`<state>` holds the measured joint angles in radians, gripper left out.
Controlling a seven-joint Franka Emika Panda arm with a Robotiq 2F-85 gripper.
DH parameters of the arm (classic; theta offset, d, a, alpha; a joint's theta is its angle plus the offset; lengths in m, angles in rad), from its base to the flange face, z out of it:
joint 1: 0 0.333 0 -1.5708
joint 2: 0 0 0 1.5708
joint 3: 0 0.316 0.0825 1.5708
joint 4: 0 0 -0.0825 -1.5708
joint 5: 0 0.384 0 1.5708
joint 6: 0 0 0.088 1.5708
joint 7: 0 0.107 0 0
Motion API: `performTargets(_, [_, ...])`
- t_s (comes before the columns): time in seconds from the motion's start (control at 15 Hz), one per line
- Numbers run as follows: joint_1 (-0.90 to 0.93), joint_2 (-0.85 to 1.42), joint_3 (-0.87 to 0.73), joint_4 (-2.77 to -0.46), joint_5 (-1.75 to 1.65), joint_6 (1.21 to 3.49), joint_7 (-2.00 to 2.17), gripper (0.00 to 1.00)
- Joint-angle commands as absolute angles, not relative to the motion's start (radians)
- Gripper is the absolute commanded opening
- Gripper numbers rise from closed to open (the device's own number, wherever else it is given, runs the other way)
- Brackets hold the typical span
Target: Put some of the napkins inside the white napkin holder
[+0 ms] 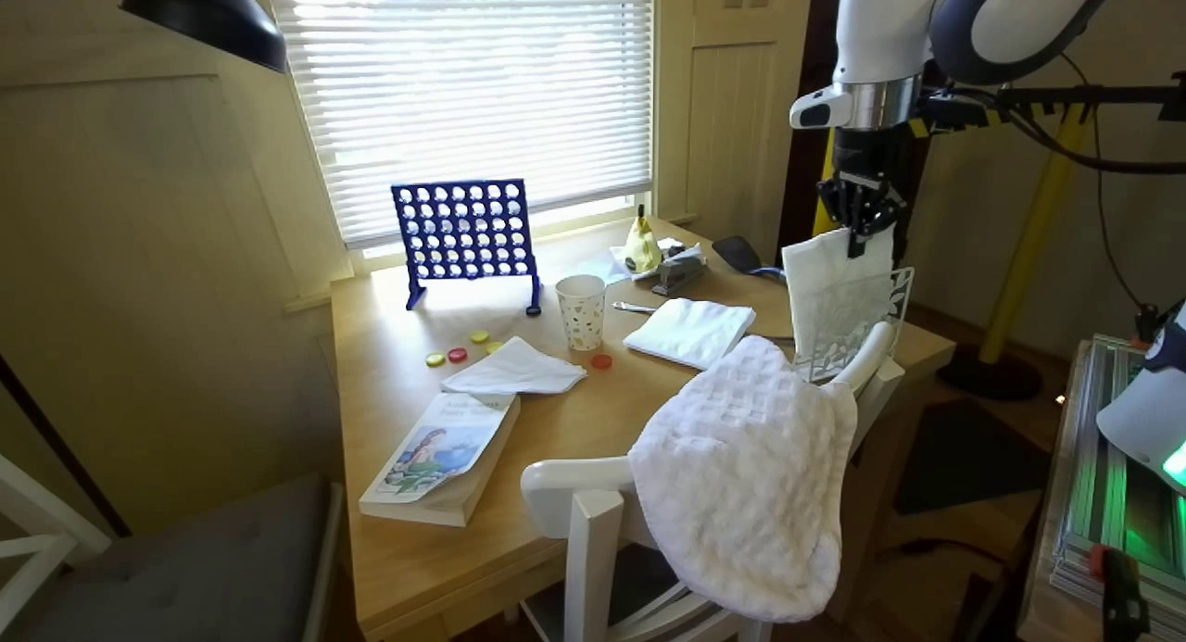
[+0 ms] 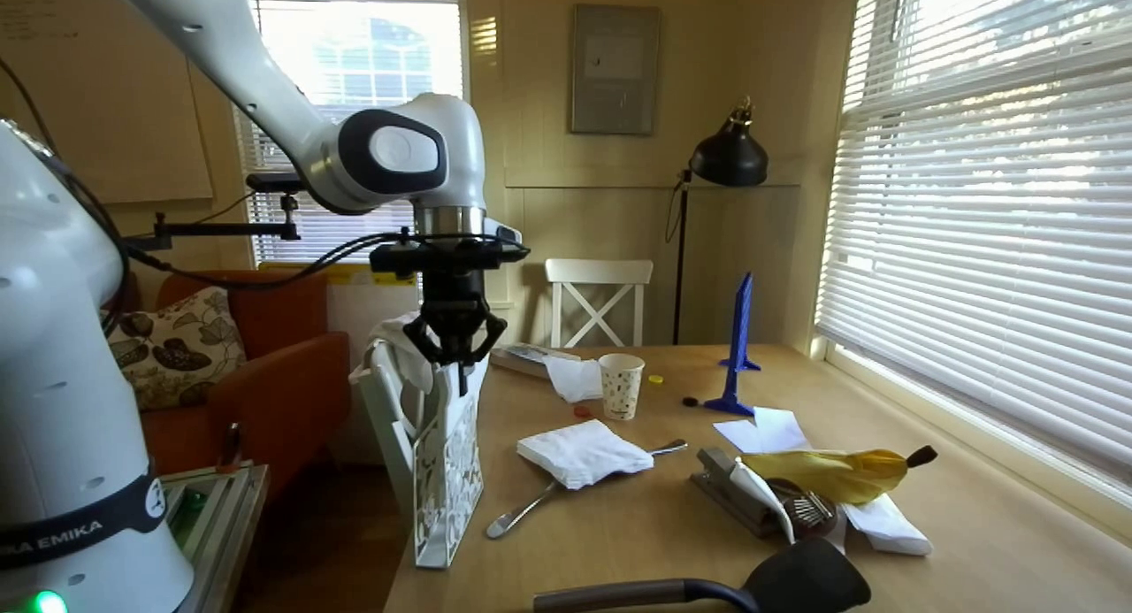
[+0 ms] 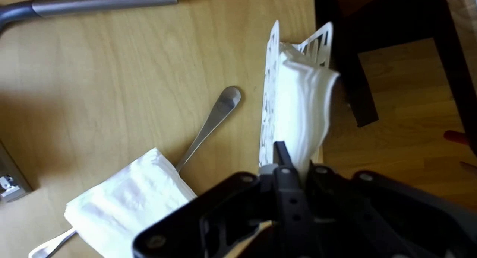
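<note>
Napkins (image 1: 815, 270), pinched between nearly closed fingers (image 1: 856, 244), hang upright at six o'clock below, their lower part inside the holder (image 2: 457, 467).

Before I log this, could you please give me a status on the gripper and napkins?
Gripper closed on napkins. Tops above the rim of holder, lower part between its sides, bottom edge unclear. Nothing seen blocking; towel close by.

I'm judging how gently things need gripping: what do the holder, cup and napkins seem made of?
Holder: probably painted metal, possibly plastic, seemingly matte white; thin walls with crisp cutouts.
Cup: likely matte paper, by its printed flecks and thin rim.
Napkins: matte paper, seemingly soft tissue, by the thin, loosely layered edges.
</note>
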<state>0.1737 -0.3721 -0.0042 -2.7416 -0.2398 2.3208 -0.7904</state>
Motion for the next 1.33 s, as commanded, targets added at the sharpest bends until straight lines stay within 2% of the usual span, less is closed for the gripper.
performTargets(0.0, [0.175, -0.4, -0.01, -2.748, -0.226, 2.327, -0.828, 0.01])
performTargets(0.4, [0.18, -0.411, -0.005, -2.743, -0.187, 2.221, -0.811, 0.01])
performTargets(1.2, [0.152, -0.357, -0.054, -2.742, -0.201, 2.265, -0.853, 0.01])
performTargets(1.27, [0.153, -0.352, -0.06, -2.743, -0.19, 2.261, -0.866, 0.29])
